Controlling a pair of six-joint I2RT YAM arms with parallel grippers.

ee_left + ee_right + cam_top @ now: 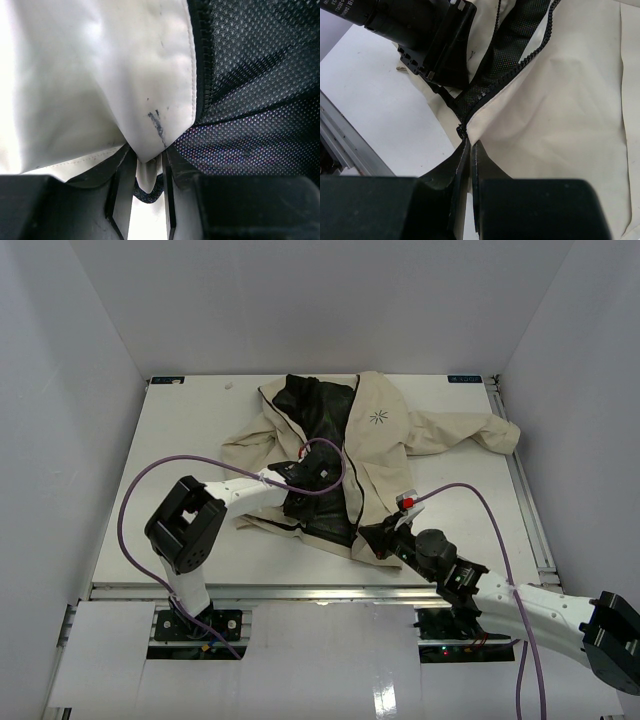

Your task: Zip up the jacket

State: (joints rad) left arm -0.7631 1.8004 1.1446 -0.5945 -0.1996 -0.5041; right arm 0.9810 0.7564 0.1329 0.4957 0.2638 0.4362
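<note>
Top view: left hand [298, 502] hides jacket [385, 455] hem under it; right arm [540, 605] cropped at edge; logo [378, 418] detail too small

A flat white rectangular tabletop [180, 440] fills the middle of the overhead view. Plain pale grey walls enclose it on three sides: a left wall [60, 440], a back wall [320, 300] and a right wall [590, 390]. A silver metal rail [300, 590] runs along the table's near edge, and a second grey metal rail [530, 510] runs along its right edge. At each far corner sits a small label with blue markings, one left [165, 381] and one right [463, 378]. A faint small smudge [229, 385] marks the tabletop near the left label. White flat panels [320, 660] lie below the near rail.
</note>
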